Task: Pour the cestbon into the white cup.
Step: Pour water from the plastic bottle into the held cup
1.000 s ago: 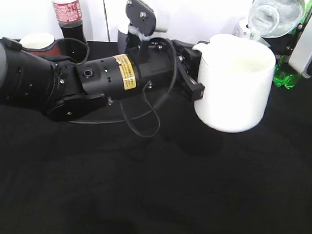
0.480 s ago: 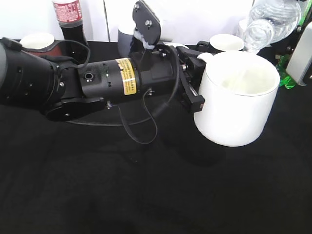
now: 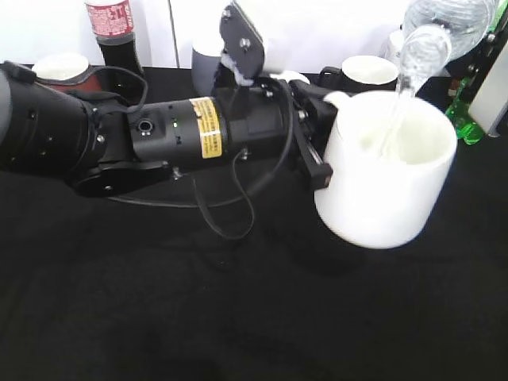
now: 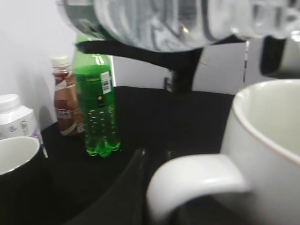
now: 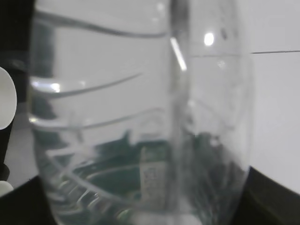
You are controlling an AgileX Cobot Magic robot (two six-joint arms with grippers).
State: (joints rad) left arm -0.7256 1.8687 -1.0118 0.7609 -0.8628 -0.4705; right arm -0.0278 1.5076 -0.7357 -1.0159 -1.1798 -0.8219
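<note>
cestbon point(image 3: 440, 24) tipped over white cup point(image 3: 389, 178), water streaming (right grip on the bottle)

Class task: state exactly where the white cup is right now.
In the exterior view the white cup is right of centre, held off the black table by the left gripper at its handle side, under the tilted cestbon pouring into it.

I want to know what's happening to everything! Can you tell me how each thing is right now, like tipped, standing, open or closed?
cestbon: tipped over the cup, uncapped, water streaming out.
white cup: lifted off the table, slightly tilted, taking in water.
left end effector: shut on the white cup's handle.
right end effector: closed around the cestbon bottle.
green soda bottle: standing upright.
cola bottle: standing upright.
brown drink bottle: upright, capped.
</note>
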